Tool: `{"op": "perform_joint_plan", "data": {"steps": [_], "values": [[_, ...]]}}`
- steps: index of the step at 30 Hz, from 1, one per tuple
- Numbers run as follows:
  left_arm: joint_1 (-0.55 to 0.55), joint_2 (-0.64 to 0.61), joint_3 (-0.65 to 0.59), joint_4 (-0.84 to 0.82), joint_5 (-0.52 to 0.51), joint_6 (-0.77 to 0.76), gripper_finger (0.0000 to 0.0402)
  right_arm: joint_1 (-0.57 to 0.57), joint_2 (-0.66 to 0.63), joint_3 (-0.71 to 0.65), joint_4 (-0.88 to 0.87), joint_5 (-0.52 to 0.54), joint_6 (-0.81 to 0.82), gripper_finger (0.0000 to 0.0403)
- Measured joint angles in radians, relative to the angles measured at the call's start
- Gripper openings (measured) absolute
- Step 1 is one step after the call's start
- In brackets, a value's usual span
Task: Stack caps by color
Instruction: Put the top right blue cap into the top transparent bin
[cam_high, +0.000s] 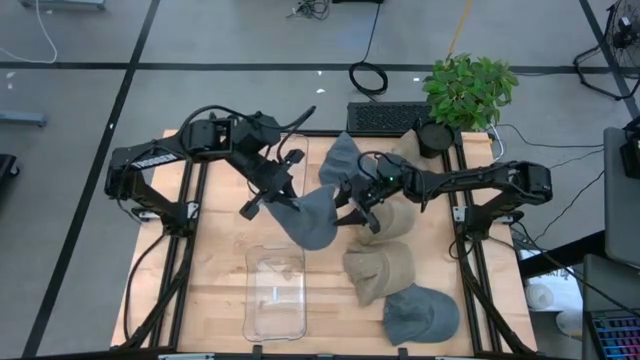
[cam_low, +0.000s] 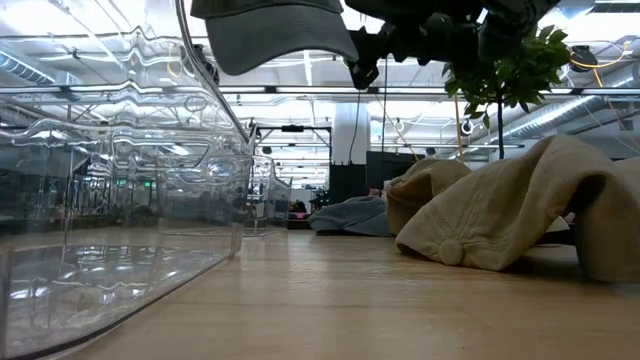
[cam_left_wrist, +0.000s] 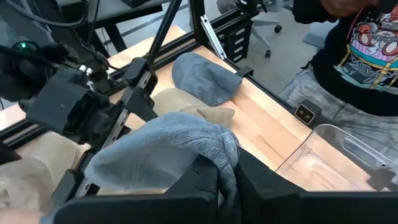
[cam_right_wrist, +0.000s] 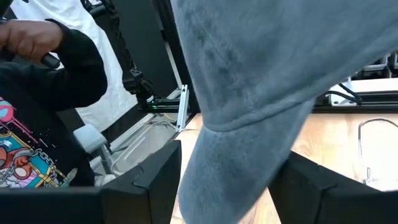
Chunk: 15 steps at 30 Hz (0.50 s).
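Above the middle of the pale wooden table (cam_high: 220, 300), a slate blue-grey floppy fabric cap (cam_high: 312, 220) hung in the air between both arms, clear of the boards; the left gripper (cam_high: 283, 200) had its fingers pressed together, pinching one edge of it, while the right gripper (cam_high: 352, 205) had its fingers spread on either side of a hanging fold, not visibly clamped. Seen from the right wrist, that fold drooped straight down between the dark fingers (cam_right_wrist: 155, 186). Judged step: handing or steadying the cap before laying it on a blue-grey pile. To do it well, the right fingers should probably close on the thick seam rather than loose cloth, and the left should let go only once that grip is sure, since the fabric sags. A second blue-grey cap (cam_high: 343, 155) lay at the far side, another (cam_high: 420, 315) at the near right; two tan khaki caps (cam_high: 380, 270) lay between, beside a clear rectangular plastic bin (cam_high: 275, 290). No brand or label was readable on any cap; a person's dark shirt (cam_left_wrist: 373, 43) bore a coloured print, lettering illegible
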Motion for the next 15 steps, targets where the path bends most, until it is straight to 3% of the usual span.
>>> {"op": "perform_joint_plan", "data": {"steps": [11,15], "values": [[0.000,0.000,0.000,-0.007,0.000,-0.016,0.0016,0.000,0.013,0.000,0.090,0.025,0.024,0.0199],[0.000,0.000,0.000,-0.007,0.000,-0.018,0.0016,0.000,0.024,-0.001,0.084,0.027,0.021,0.0165]]}}
